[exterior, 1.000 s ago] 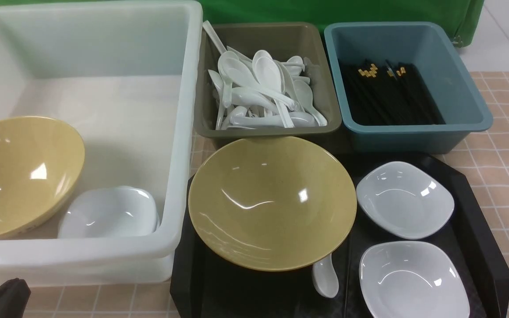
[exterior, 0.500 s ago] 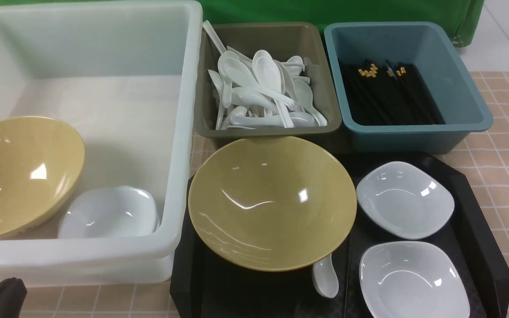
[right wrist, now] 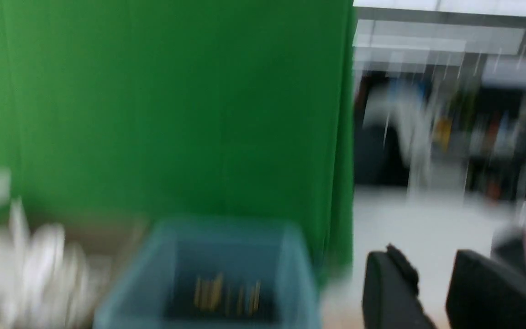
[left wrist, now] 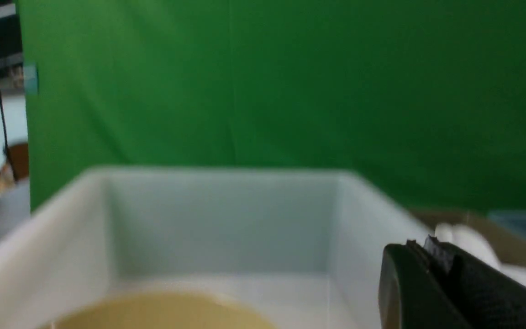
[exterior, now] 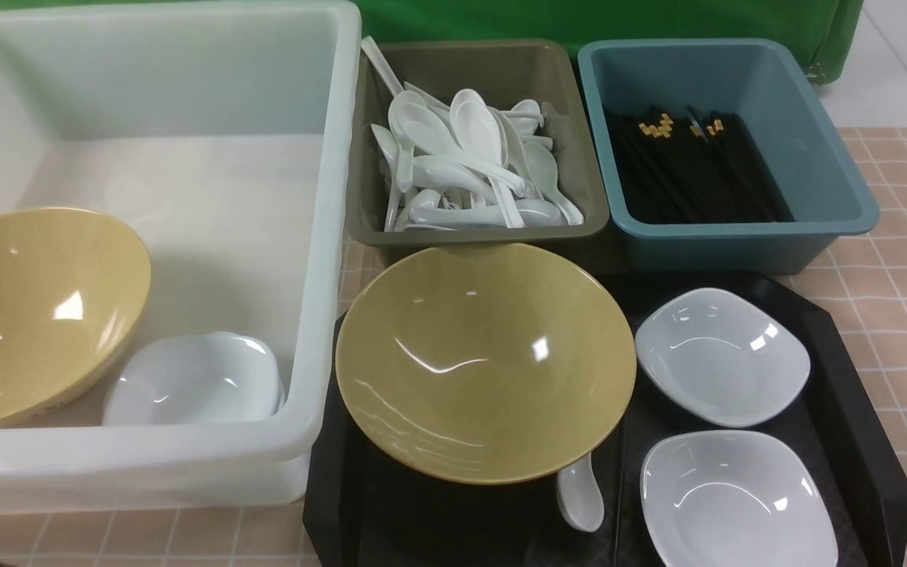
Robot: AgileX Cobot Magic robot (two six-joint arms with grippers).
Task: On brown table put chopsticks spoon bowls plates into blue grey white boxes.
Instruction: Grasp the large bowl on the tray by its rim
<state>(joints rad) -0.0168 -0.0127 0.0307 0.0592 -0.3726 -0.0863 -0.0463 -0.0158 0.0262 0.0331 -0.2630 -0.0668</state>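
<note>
the loose spoon (exterior: 579,494) lies bowl-end toward the robot, handle running away under the yellow bowl (exterior: 485,358). right claw (right wrist: 432,269) stands parted; left claw (left wrist: 420,265) shut.

My left gripper (left wrist: 423,249) pokes in at the edge of its wrist view, its two black fingers pressed together with no gap between them. My right gripper (right wrist: 432,262) has its jaws slightly parted, a narrow gap between the black fingers, though that view is blurred.
</note>
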